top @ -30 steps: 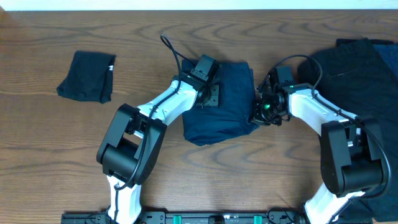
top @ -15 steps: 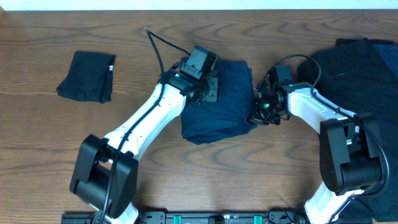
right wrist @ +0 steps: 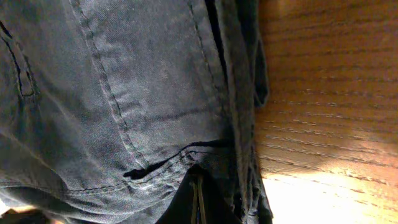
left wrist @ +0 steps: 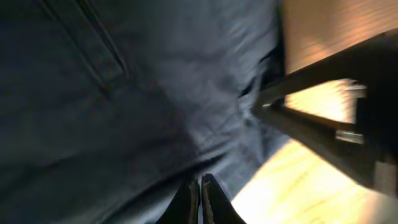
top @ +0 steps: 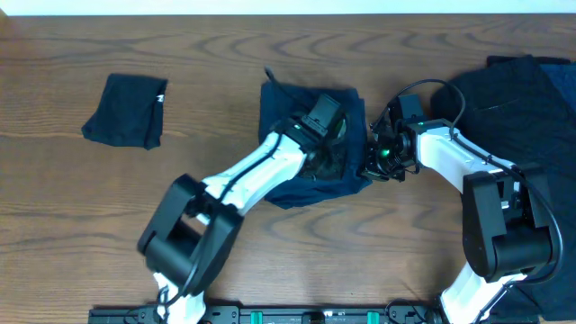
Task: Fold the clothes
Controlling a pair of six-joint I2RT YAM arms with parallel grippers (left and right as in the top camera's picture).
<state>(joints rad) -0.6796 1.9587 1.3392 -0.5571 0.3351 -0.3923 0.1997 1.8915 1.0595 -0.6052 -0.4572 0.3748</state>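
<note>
Risks:
- Small black garment [top: 126, 111], far left of table [top: 72, 216], well apart from both arms; no hazard there.
- Left gripper [left wrist: 200, 194] is shut and empty above navy garment [top: 281, 101]. Next hold may slip, or take top layer only, so fold comes out crooked.
- Right gripper [right wrist: 198, 186] rests shut and empty at navy garment's right edge. Uneven pull between arms could bunch cloth.
- Black pile [top: 526, 99] near right arm; elbow may drag it.

Pose:
- Left arm stretched across navy garment at centre, jaws closed on nothing.
- Right arm bent inward, wrist low, jaws closed on nothing.
</note>
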